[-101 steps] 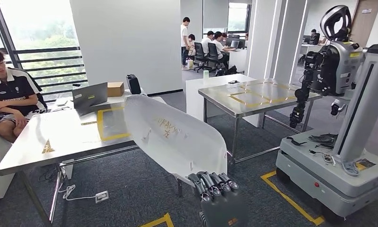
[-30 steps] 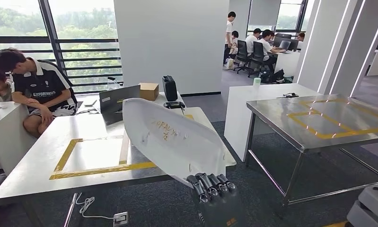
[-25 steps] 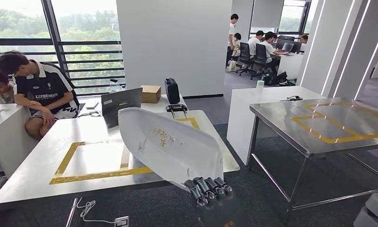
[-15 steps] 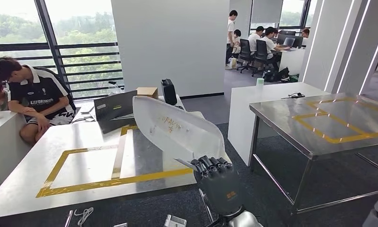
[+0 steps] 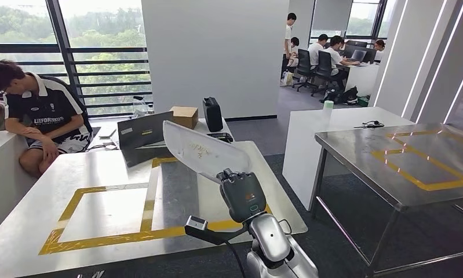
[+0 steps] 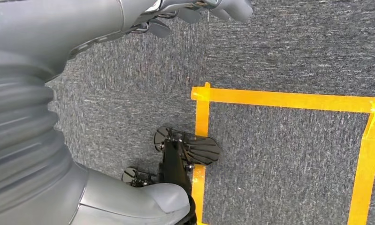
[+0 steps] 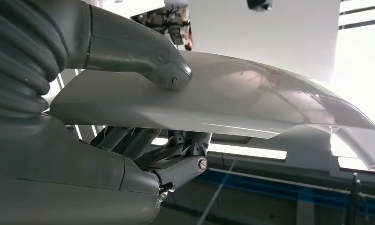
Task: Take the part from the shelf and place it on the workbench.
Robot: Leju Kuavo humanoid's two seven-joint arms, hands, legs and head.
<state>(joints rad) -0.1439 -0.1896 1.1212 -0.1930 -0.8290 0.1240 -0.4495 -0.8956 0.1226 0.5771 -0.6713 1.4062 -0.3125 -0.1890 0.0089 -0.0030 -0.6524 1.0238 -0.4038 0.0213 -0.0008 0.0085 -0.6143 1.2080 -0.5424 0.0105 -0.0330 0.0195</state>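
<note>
Head view: my right hand (image 5: 242, 195) grips the white part (image 5: 203, 152) by its near end, held up over the workbench (image 5: 55, 191), above its yellow tape outline (image 5: 90, 238). Left hand (image 6: 58, 28) hangs over carpet, fingers loose, holding nothing.

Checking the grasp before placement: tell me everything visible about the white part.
The white part is a long, thin curved panel, looking like glossy moulded plastic, broad near the grip and tapering to a rounded far tip. Faint handwritten marks sit on its upper face. It is held in the air, tilted, above the workbench and its yellow tape outline, not resting on it. The right hand grips its near end; in the right wrist view the thumb presses on one face, with the darker fingers under the other.
</note>
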